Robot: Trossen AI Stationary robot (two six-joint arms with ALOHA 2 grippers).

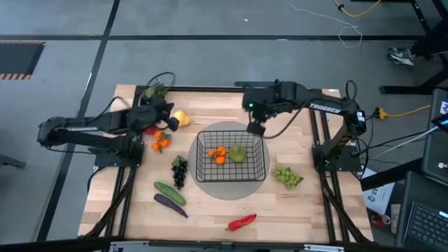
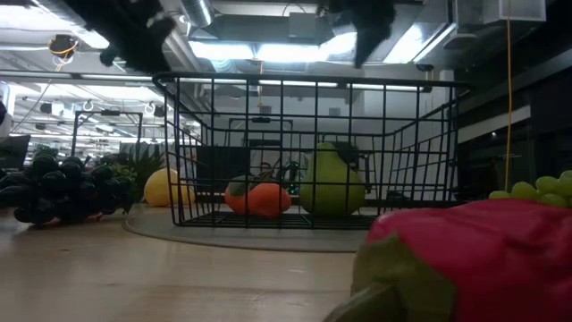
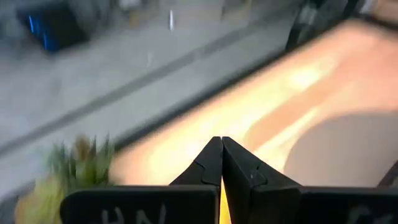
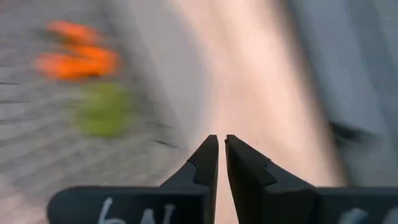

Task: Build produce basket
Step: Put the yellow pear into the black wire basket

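A grey mat rings the basket (image 1: pixel 231 155); right tool (image 1: pixel 255 130) hovers at its rim

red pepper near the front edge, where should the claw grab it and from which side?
Judging from above: the red pepper lies flat and alone on the table, slanted, stem end away from the basket. Come straight down and pinch across its narrow middle, fingers square to its length. Nothing crowds it.
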